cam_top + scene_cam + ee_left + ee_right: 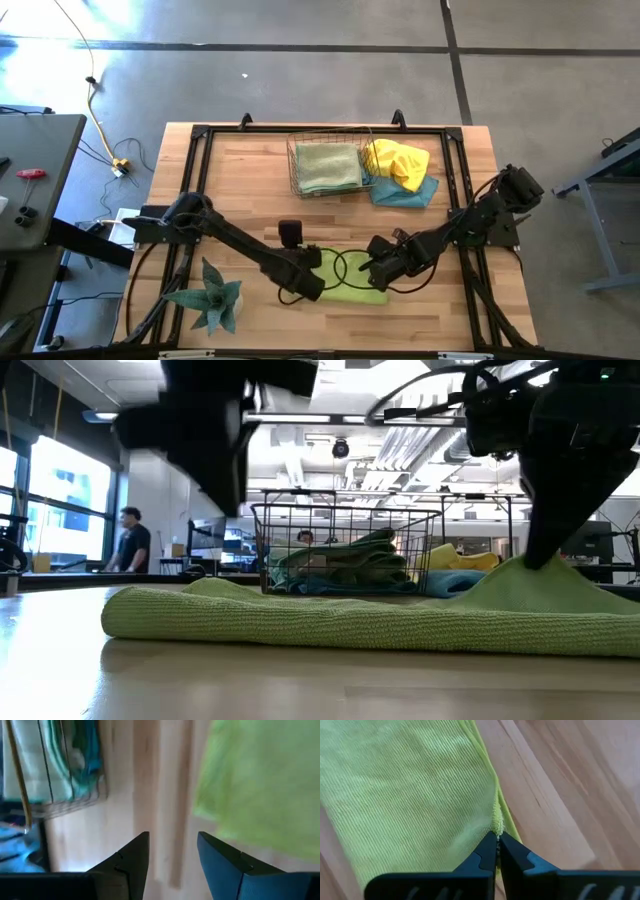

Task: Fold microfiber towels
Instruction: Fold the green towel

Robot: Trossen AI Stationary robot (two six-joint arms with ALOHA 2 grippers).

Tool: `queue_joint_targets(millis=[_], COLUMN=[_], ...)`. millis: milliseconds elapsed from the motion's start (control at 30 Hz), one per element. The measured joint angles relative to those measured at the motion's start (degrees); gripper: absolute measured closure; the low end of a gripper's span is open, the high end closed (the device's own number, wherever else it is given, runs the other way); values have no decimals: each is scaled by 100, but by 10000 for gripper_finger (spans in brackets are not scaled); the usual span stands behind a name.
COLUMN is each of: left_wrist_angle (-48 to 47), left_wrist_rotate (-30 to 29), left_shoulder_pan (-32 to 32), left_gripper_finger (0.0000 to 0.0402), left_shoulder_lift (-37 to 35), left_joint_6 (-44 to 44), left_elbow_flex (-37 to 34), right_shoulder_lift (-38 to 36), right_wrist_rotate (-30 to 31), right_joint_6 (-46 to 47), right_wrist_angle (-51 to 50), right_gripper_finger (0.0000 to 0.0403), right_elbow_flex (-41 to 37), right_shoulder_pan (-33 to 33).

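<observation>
Pinching the edge of the lime green towel (pixel 420 785), the right gripper (pixel 496 840) has its fingers clamped together on a small pucker of the hem, and the cloth spreads flat on the bench (pixel 240 180) ahead of and to one side of those fingers. The left gripper (pixel 172 852) hangs just off the towel's other side with its fingers apart and nothing between them, bare wood straight ahead and the green cloth off to one flank. From where I stand, the risk looks plain: the right fingers hold only a sliver of hem, so a quick pull could let the soft pile slip free, or drag the whole towel across the bench rather than fold it. The left fingers, if they close where they are, would likely catch only wood. The high view gives the layout, both arms meeting over the towel, with the wire basket (pixel 325 165) holding a pale green towel (pixel 328 166) well beyond the fingers, and a yellow towel (pixel 395 160) and a blue towel (pixel 405 192) just beside the basket. Only the low view shows the cloth peaking up under the right fingers, and only the right wrist view shows how thin the bite is.
</observation>
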Motion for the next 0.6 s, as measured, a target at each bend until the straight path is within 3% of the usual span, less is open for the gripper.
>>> queue_joint_targets(millis=[233,400,600], left_wrist_angle=[1880,2949,3129], left_wrist_rotate=[580,1096,1154], left_shoulder_pan=[-334,-312,-105], left_gripper_finger=[245,245,245], left_shoulder_lift=[-105,-67,-67], left_joint_6=[973,1042,988], left_elbow_flex=[-184,-750,-1109], right_shoulder_lift=[-279,-654,-914], right_wrist_rotate=[-190,-338,-512], right_joint_6=[547,1169,2559], right_wrist_angle=[-135,-187,-150], right_gripper_finger=[383,313,237], right_elbow_flex=[5,5,5], right_shoulder_pan=[91,109,446])
